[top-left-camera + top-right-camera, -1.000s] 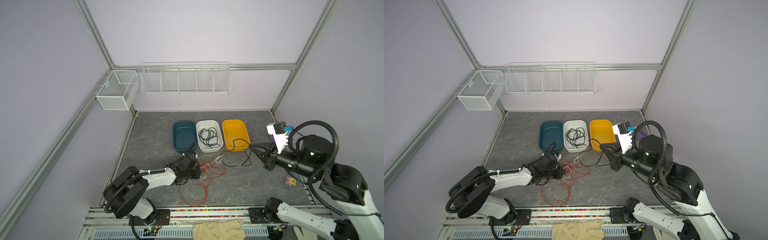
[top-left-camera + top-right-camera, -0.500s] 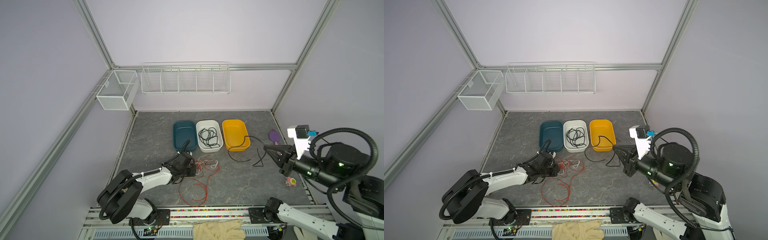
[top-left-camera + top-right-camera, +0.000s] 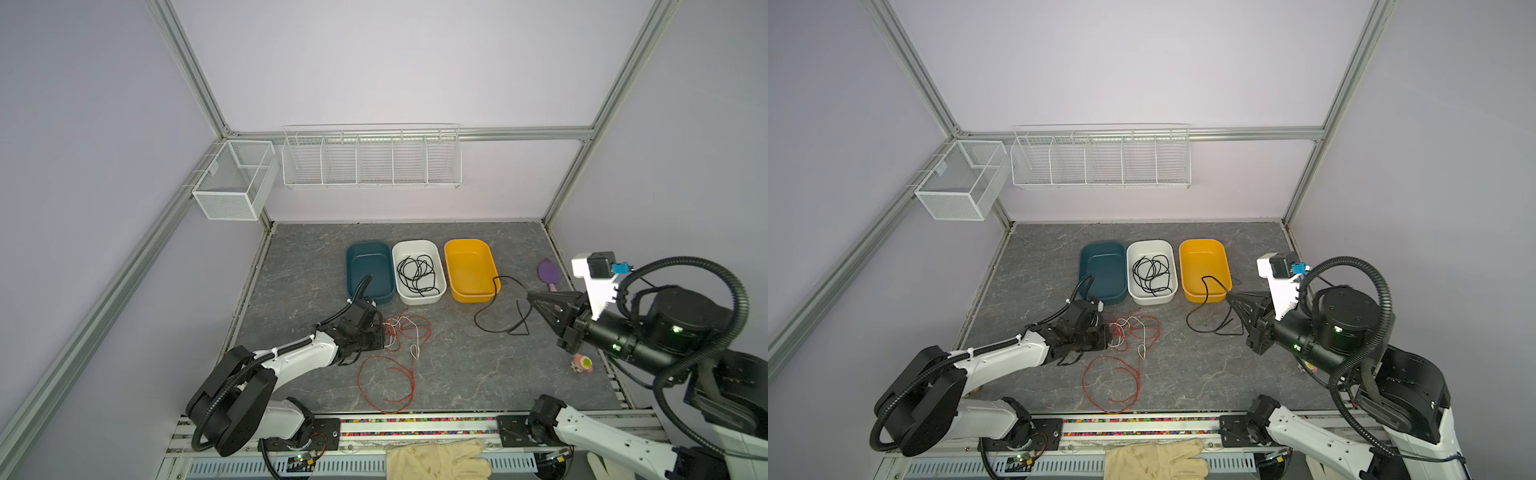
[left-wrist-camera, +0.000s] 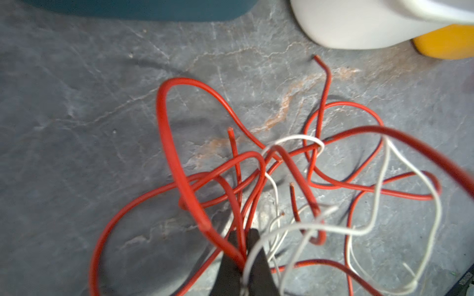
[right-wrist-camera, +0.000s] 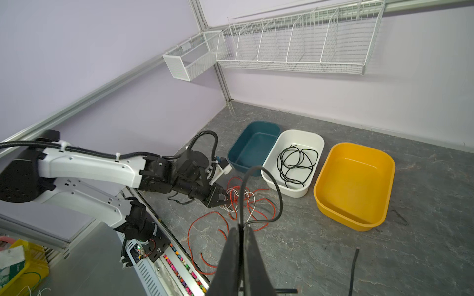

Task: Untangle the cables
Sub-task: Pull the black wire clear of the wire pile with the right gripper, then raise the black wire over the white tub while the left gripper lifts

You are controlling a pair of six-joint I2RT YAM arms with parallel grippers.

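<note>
A tangle of red cables (image 3: 415, 320) and white cables (image 3: 413, 349) lies in front of the bins in both top views. My left gripper (image 3: 384, 336) is shut on the tangle's left edge. In the left wrist view a red cable (image 4: 169, 143) and a white cable (image 4: 379, 179) run in between the fingertips of this gripper (image 4: 242, 235). My right gripper (image 3: 530, 296) is off to the right, shut on a black cable (image 3: 496, 331). That cable (image 5: 256, 167) loops out from the tips of the right gripper (image 5: 241, 228) and one end rests on the table. A red loop (image 3: 361, 386) trails toward the front rail.
Teal bin (image 3: 357, 257), white bin (image 3: 415, 243) holding a coiled black cable (image 3: 417, 274), and yellow bin (image 3: 469, 266) stand in a row. A purple brush (image 3: 548, 272) and a small pink object (image 3: 582, 363) lie at the right. A glove (image 3: 436, 459) lies on the front rail.
My right gripper has drawn to the right with the black cable, which now lies apart from the red and white tangle. My left gripper has closed on the tangle and drawn it to the left.
</note>
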